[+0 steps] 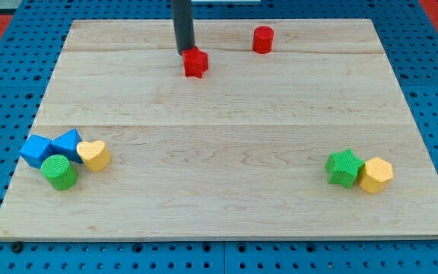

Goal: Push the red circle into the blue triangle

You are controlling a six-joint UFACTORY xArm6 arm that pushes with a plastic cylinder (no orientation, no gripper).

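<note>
my tip (pixel 185 51) touches the red star (pixel 195 63), red circle (pixel 262 39) apart.

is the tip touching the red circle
No, my tip sits against the other red block, while the red circle stands apart toward the view's right.

Bright even overhead light, soft short shadows beneath blocks, sharp focus, no glare, slight edge softness

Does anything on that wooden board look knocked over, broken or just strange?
Nothing looks damaged or toppled. One oddity: my tip sits against the red star-like block, not the red cylinder block at the view's top, which stands untouched.
</note>
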